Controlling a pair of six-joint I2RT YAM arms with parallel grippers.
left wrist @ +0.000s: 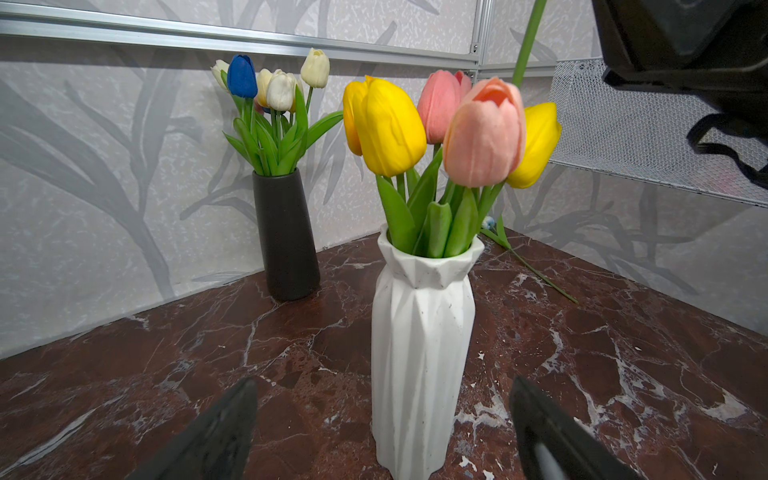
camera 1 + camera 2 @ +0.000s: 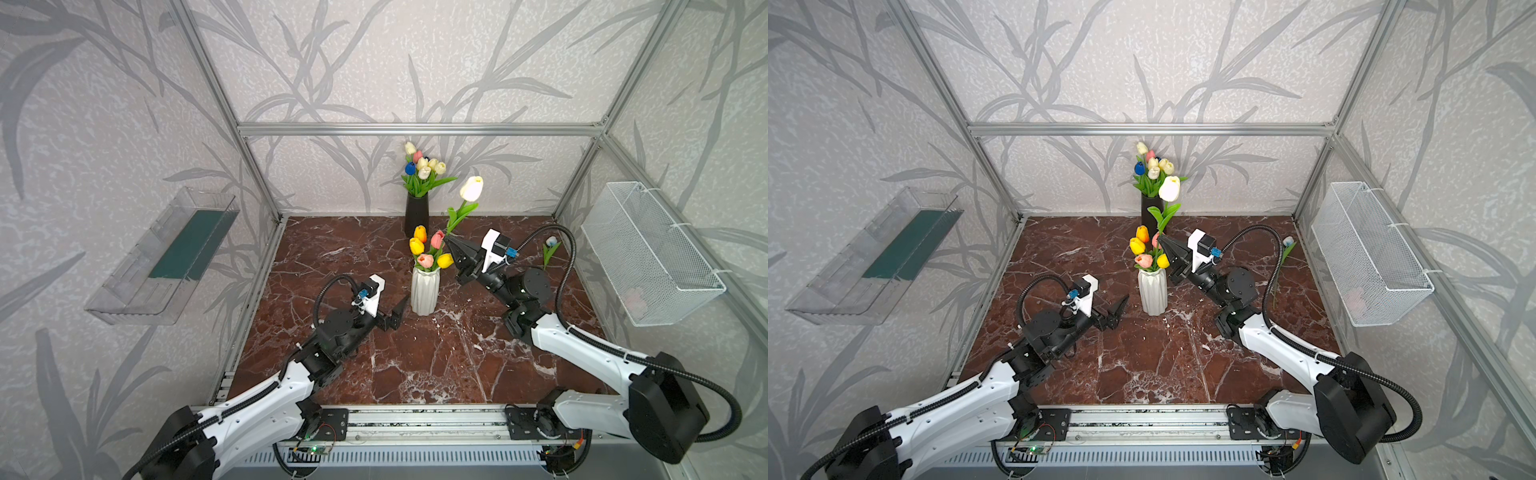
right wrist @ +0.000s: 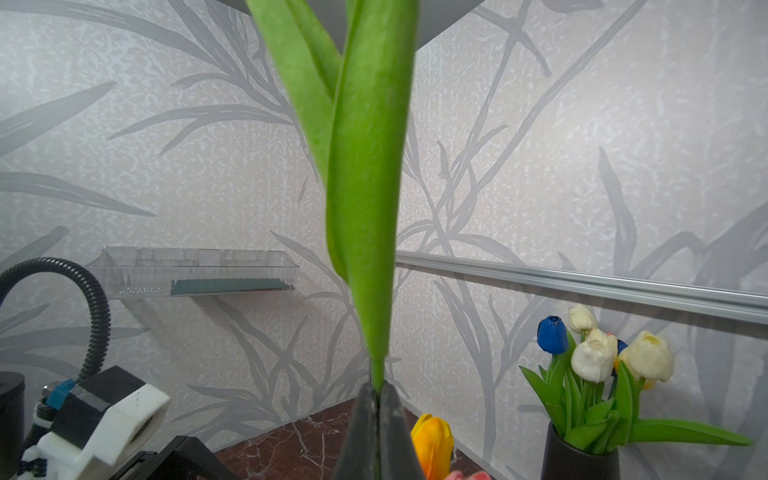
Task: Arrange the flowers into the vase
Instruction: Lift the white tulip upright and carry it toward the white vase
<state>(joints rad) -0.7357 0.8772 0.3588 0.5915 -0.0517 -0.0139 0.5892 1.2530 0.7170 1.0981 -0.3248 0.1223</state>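
While right gripper (image 2: 448, 239) clamps the white tulip (image 2: 471, 189) stem beside the white vase (image 2: 424, 291), left gripper (image 2: 398, 313) sits jaws apart near it. Tulip head is cut off in right wrist view.

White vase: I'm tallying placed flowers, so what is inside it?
In the white vase stand three yellow tulips and two pink tulips. Its wall hides their lower stems and the bottom.
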